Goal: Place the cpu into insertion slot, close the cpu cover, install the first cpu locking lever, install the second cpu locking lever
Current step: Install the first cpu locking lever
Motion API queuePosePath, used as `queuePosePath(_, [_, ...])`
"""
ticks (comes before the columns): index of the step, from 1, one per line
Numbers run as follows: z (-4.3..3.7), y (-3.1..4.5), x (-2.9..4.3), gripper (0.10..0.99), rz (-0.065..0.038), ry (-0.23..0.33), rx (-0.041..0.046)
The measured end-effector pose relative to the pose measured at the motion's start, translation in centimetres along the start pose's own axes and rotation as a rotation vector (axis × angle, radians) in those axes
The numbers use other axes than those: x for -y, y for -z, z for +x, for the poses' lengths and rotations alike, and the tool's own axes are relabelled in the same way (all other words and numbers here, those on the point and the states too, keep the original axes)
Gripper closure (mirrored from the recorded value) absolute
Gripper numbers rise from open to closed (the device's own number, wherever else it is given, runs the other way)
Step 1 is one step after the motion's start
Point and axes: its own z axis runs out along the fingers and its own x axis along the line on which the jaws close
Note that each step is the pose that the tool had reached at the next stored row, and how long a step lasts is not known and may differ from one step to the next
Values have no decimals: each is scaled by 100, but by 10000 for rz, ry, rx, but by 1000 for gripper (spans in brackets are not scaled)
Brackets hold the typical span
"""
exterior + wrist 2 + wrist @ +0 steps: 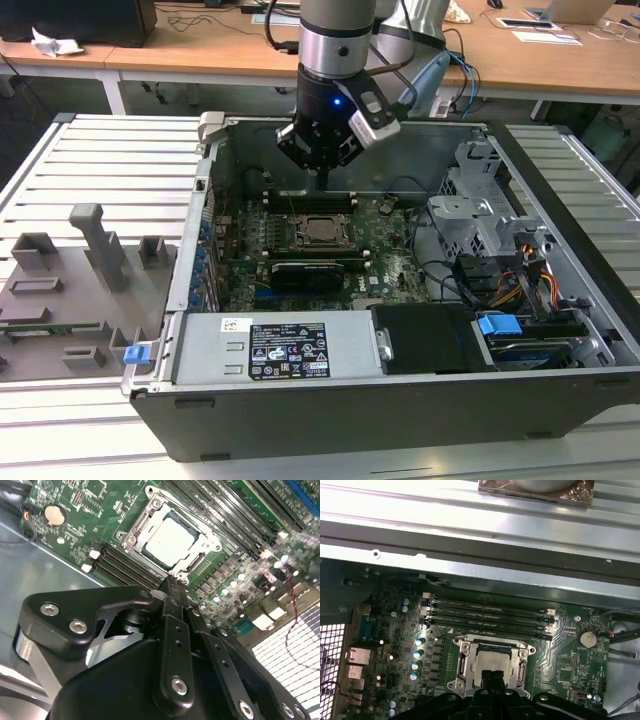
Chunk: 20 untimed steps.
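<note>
Fingers [175, 630] pressed together into one narrow prod, pinching nothing, hang over the socket [129, 539] edge, as I judge the chip [170, 540] sits under its shut cover [150, 522].

Ribbed metal bench, loaded

The silver ribbed bench [110, 160] carried an open computer case [400, 410] across its middle. Just beside the case, toward the exterior view's left, lay a flat grey fixture plate [60, 300] with upright grey holders [100, 245] standing on it.
</note>
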Motion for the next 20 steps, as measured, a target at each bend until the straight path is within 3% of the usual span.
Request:
queuePosePath(13, [114, -11, -15, 980, 4, 128, 33])
queuePosePath(17, [231, -76, -28, 980, 5, 126, 43])
queuePosePath(20, [235, -105, -26, 980, 9, -158, 59])
